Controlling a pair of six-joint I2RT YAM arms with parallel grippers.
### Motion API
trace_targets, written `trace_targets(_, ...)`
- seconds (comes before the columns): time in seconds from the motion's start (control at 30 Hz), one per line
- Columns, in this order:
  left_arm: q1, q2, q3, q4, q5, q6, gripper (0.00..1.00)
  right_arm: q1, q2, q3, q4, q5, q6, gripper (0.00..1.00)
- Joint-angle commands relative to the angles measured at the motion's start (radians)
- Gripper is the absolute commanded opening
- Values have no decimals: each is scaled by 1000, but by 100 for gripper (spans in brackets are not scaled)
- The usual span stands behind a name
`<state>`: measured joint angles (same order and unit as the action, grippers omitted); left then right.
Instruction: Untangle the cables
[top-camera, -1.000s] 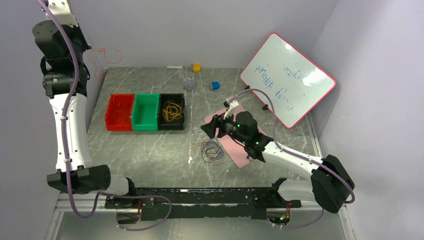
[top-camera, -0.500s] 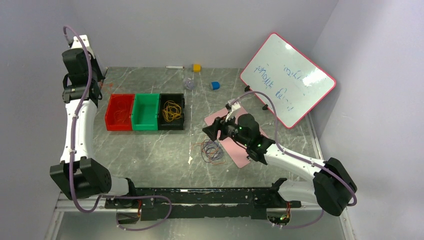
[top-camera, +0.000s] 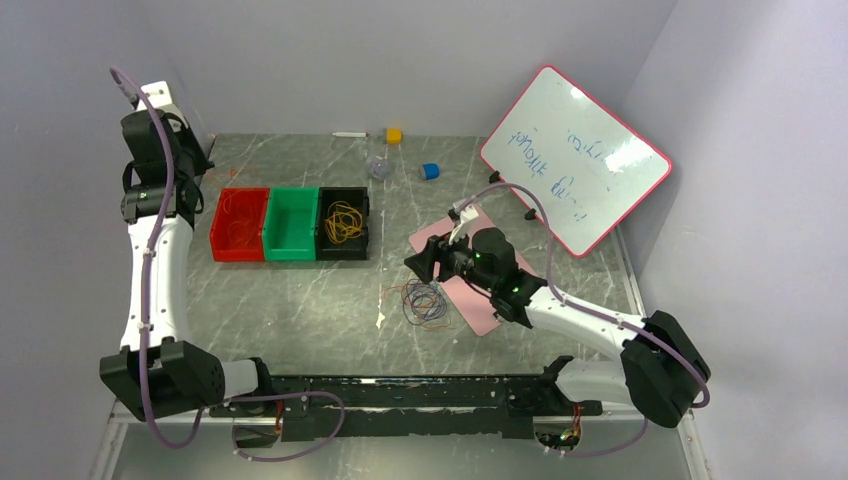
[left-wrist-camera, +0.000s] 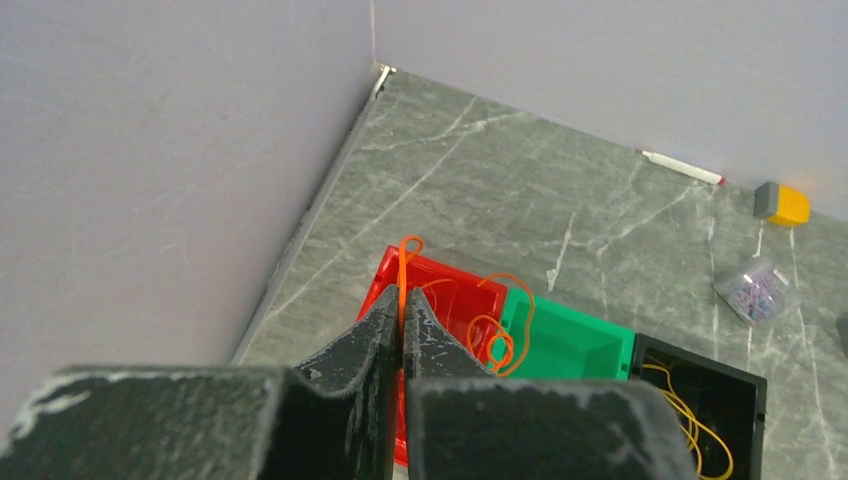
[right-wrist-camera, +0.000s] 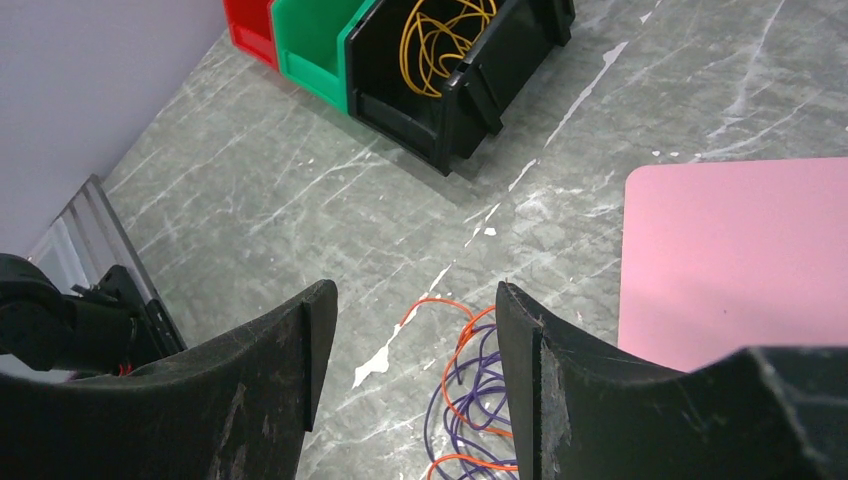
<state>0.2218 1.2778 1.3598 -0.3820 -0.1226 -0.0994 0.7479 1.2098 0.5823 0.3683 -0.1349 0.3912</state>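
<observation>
Pinches orange cable (left-wrist-camera: 400, 275) in left gripper (left-wrist-camera: 402, 300) above red bin (left-wrist-camera: 455, 272); holds right gripper (right-wrist-camera: 412, 295) open, empty, over tangled cables (right-wrist-camera: 465, 400) right of it.

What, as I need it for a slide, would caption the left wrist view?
Left pincer shut on an orange cable, with red bin, green bin and black bin beyond.

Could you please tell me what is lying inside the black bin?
A loose coil of yellow cable lies inside the black bin. Nothing else shows; in the right wrist view the bin's near wall hides part of its floor.
</observation>
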Motion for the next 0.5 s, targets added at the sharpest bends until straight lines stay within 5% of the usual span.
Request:
trace_targets(0.0,6,-30,14,-88,53,-44,7,-5,6,4,4,3,-11,63)
trace_targets(0.47,5,-8,-74,-126,-19,-44,7,-6,18,-1,23,2,-8,63)
